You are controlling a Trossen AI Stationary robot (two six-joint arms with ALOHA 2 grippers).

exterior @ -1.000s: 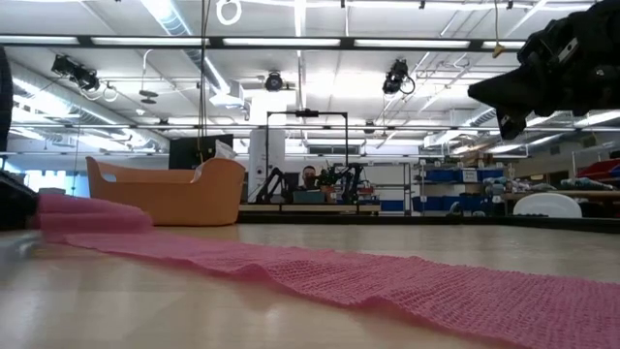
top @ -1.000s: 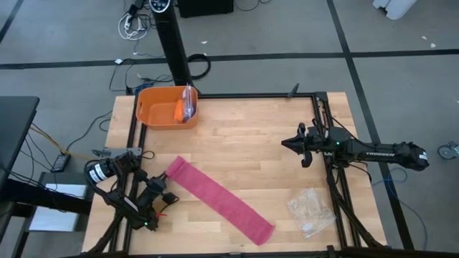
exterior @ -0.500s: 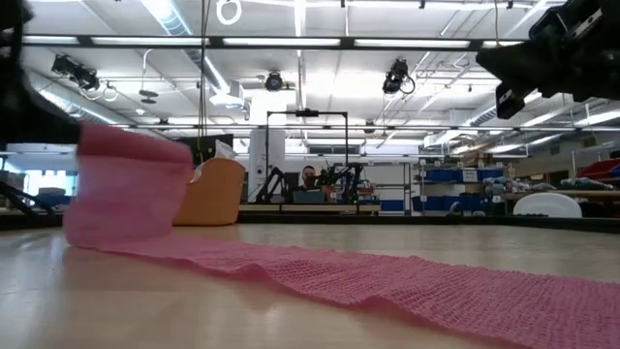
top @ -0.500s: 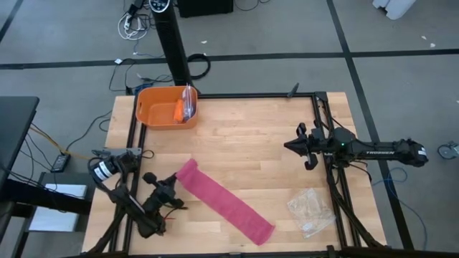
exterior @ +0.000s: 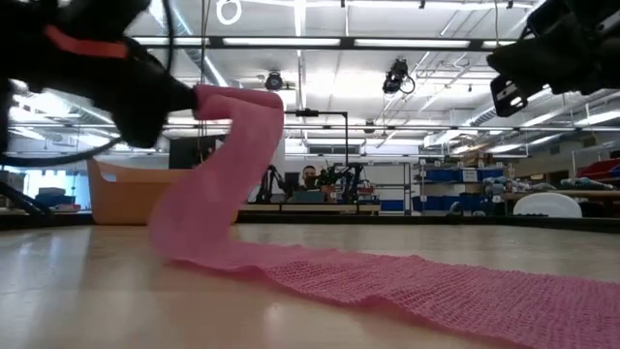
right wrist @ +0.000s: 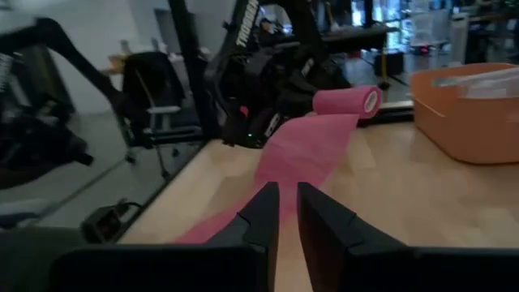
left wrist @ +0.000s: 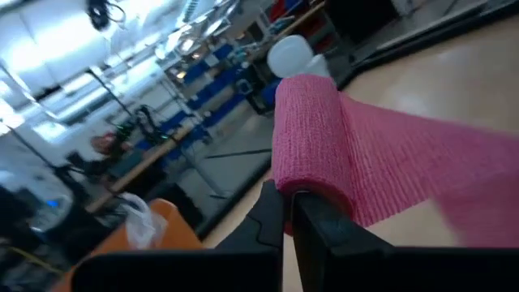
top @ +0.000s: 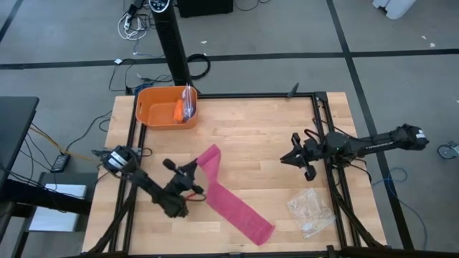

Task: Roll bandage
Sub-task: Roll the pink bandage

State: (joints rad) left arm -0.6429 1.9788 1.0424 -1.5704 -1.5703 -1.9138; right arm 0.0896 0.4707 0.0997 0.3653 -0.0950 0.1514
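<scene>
While the strip is part lifted, part flat, things stand thus:

Bandage: the bandage (top: 228,203) is a magenta-pink cloth band on the table (top: 251,136). Its far stretch lies flat, running toward the table's front edge near the bag. Its other end is raised off the wood and curled over into a small roll at the top, seen in the low view (exterior: 228,155) as a band rising from the table and folding over.

Left gripper: the left gripper (top: 192,175) is over the table's left-middle, held above the wood. Its fingers (left wrist: 272,215) are pressed together on the curled end of the bandage (left wrist: 312,138), which wraps over their tips. From the right wrist view the roll's open end (right wrist: 349,101) shows beside the left arm's dark body.

Right gripper: the right gripper (top: 295,159) hangs over the table's right-middle, well apart from the bandage and touching nothing. Its fingers (right wrist: 263,211) stand close together with only a thin gap, nothing between them.

Tub: the orange tub (top: 154,107) sits at the table's far left corner, with something orange and a clear packet inside it against the right wall.

Bag: the clear crinkled bag (top: 310,209) lies near the front right corner, just beside the flat end of the bandage but apart from it.
</scene>
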